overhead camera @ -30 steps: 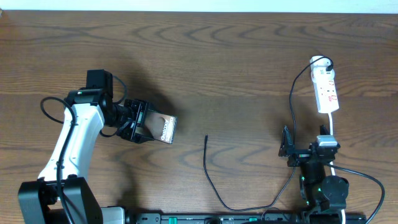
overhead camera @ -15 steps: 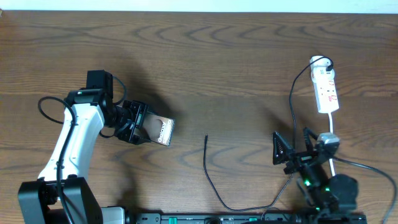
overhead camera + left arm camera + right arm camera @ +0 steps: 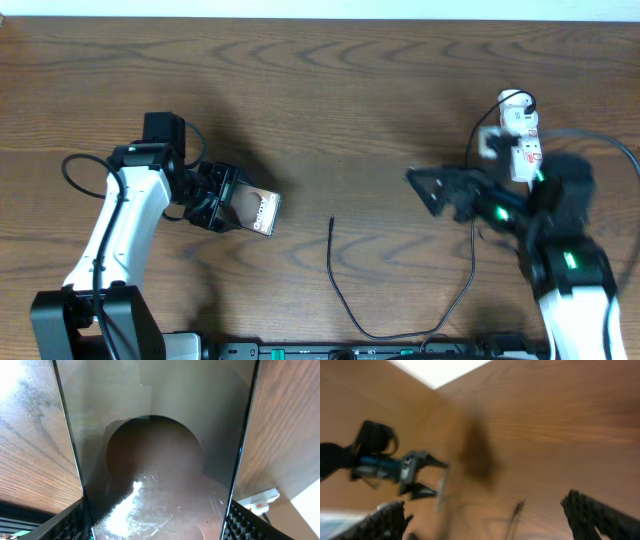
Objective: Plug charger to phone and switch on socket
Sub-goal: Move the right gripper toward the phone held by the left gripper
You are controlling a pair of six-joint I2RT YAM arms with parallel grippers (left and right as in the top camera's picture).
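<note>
My left gripper (image 3: pixel 222 200) is shut on the phone (image 3: pixel 254 210), a brownish-grey glossy slab held on the left of the table; it fills the left wrist view (image 3: pixel 155 460) between the fingers. The charger (image 3: pixel 345 295) is a thin black cable on the table, its slim plug tip (image 3: pixel 332 221) pointing up at mid-table, right of the phone. It shows blurred in the right wrist view (image 3: pixel 515 510). My right gripper (image 3: pixel 428 187) is open and empty, raised above the table right of the plug tip. The socket (image 3: pixel 522 140) is a white power strip at the far right.
The socket's white cord and a black cable (image 3: pixel 470 150) run down beside my right arm. The left arm and the phone show small in the right wrist view (image 3: pixel 420 477). The table's far edge (image 3: pixel 320 18) lies along the top.
My right arm has swung up from the front edge and reached left over the table, gripper still wide open. My left gripper with the phone has barely shifted.
</note>
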